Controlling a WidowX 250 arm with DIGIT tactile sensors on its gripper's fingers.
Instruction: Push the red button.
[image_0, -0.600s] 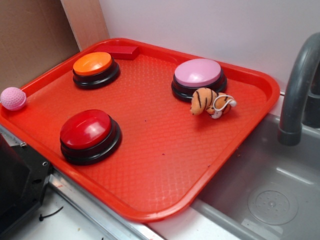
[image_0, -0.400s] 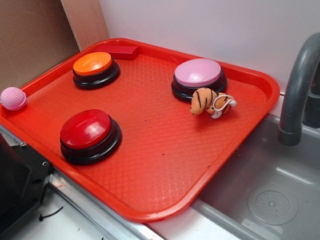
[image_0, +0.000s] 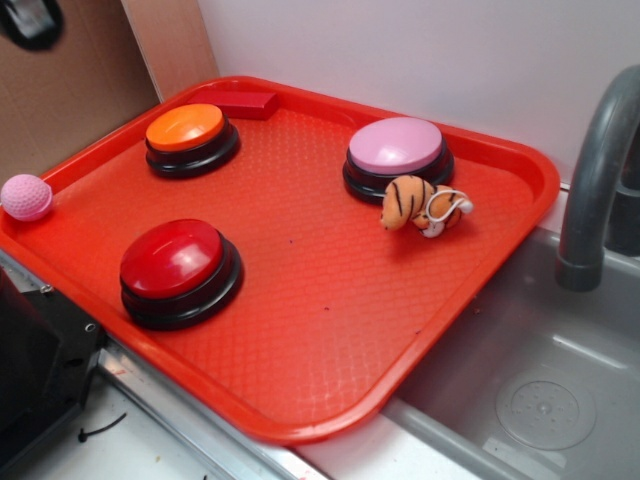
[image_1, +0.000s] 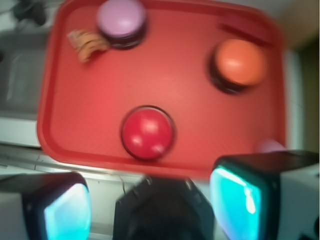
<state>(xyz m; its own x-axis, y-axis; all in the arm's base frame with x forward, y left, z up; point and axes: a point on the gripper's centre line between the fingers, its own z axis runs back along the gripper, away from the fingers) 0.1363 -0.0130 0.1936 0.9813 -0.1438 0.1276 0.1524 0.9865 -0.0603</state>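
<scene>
The red button (image_0: 172, 258) has a glossy dark red cap on a black base and sits at the near left of the red tray (image_0: 330, 330). In the wrist view the red button (image_1: 147, 132) lies below and ahead of my gripper (image_1: 150, 202), which hangs high above the tray's near edge. Its teal pads (image_1: 235, 195) stand wide apart with nothing between them, so it is open. In the exterior view only a dark part of the arm (image_0: 30, 20) shows at the top left corner.
On the tray also sit an orange button (image_0: 186, 128), a pink button (image_0: 396, 146), a small striped tiger toy (image_0: 420, 206) and a red block (image_0: 243, 100). A pink ball (image_0: 25, 196) rests by the tray's left rim. A grey sink (image_0: 540, 390) and faucet (image_0: 595, 170) are to the right.
A dark part of the arm has come into the exterior view at the top left corner. Nothing on the tray has moved.
</scene>
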